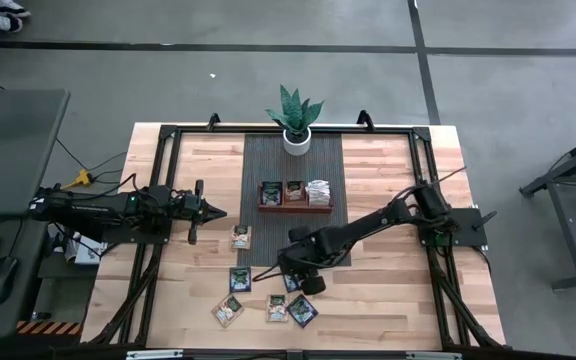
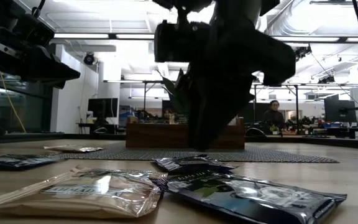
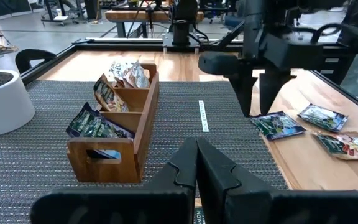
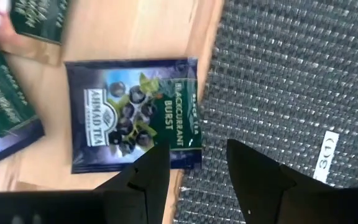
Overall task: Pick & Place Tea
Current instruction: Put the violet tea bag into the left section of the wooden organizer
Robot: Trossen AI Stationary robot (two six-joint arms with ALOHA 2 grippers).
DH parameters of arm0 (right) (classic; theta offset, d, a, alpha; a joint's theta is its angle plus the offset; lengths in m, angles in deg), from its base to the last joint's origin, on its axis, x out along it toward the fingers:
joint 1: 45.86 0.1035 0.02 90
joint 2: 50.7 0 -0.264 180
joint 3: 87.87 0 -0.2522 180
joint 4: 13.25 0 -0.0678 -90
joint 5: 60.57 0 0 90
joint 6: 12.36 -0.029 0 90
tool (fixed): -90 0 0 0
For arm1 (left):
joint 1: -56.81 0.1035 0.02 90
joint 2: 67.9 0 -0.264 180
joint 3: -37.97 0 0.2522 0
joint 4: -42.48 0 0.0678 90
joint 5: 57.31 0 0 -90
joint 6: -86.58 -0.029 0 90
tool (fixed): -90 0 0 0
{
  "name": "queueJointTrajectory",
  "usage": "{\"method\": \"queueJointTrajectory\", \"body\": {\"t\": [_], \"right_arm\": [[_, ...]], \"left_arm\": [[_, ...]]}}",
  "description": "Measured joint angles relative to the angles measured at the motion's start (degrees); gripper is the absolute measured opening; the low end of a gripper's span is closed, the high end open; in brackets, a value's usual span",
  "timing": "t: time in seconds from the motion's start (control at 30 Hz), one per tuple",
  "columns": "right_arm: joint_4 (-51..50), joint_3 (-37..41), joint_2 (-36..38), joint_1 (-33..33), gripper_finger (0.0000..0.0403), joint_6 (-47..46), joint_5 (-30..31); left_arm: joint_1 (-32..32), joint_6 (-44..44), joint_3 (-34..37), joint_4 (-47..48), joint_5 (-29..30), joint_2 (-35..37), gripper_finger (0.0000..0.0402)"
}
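Note:
Several flat tea packets lie on the wood near the table's near edge, among them a dark one (image 1: 240, 279), a pale one (image 1: 228, 310) and one further up (image 1: 241, 237). My right gripper (image 4: 197, 165) is open and points down over the mat-side edge of a dark blue blackcurrant packet (image 4: 132, 115), seen also as the packet (image 3: 278, 124) under the right gripper (image 3: 257, 99). It lies flat, partly on the mat's edge. My left gripper (image 3: 196, 162) is shut and hovers left of the mat (image 1: 208, 212). More packets stand in the wooden tray (image 1: 295, 207).
The three-compartment tray (image 3: 145, 118) sits on a dark woven mat (image 1: 268, 160), with a potted plant (image 1: 296, 120) behind it at the far edge. A black frame runs round the table. A pale packet (image 2: 79, 190) and a dark one (image 2: 253, 196) lie nearest the low camera.

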Motion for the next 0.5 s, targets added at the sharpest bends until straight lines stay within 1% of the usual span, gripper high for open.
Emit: {"method": "queueJointTrajectory", "body": {"t": [0.5], "right_arm": [[0.27,-0.19,-3.3,0.07,0.0154,-3.4,0.32]], "left_arm": [[0.02,0.0,0.0,0.0,0.0,0.0,0.0001]]}}
